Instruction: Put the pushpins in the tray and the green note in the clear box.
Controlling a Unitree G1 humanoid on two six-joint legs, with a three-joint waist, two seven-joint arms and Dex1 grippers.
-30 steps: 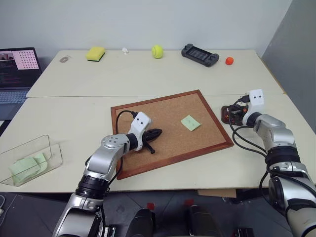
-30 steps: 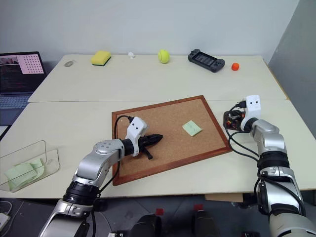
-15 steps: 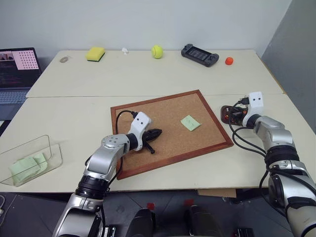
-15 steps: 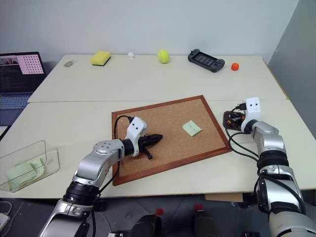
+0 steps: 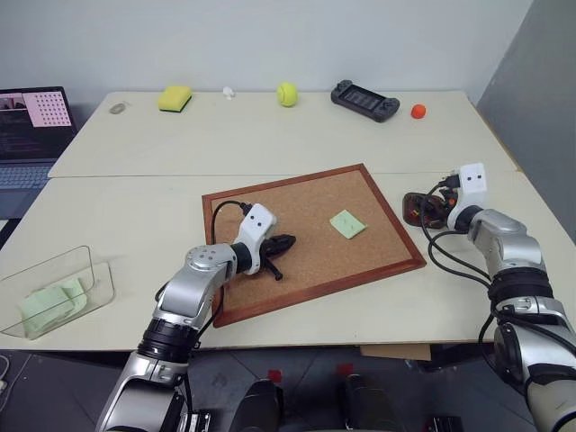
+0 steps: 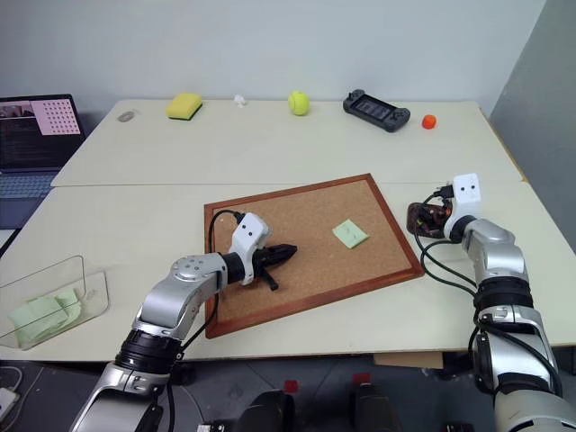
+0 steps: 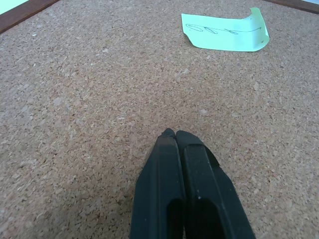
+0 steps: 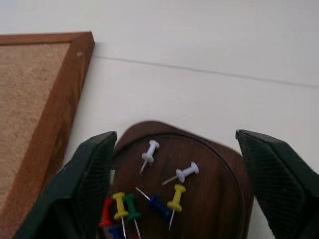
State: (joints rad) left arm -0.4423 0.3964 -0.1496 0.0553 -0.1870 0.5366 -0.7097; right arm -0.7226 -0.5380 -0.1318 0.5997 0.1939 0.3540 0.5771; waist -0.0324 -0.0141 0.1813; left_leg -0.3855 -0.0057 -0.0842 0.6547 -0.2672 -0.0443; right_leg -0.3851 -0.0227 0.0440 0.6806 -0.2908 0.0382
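Left gripper hovers over the corkboard with fingers pressed together, empty; the green note lies on the cork beyond it. Right gripper spreads wide above the tray, where the pushpins lie. Both pale tables meet at a seam. At the near left edge the clear box holds green papers. Farther back sit a sponge, tennis ball, game controller and laptop before a grey wall.
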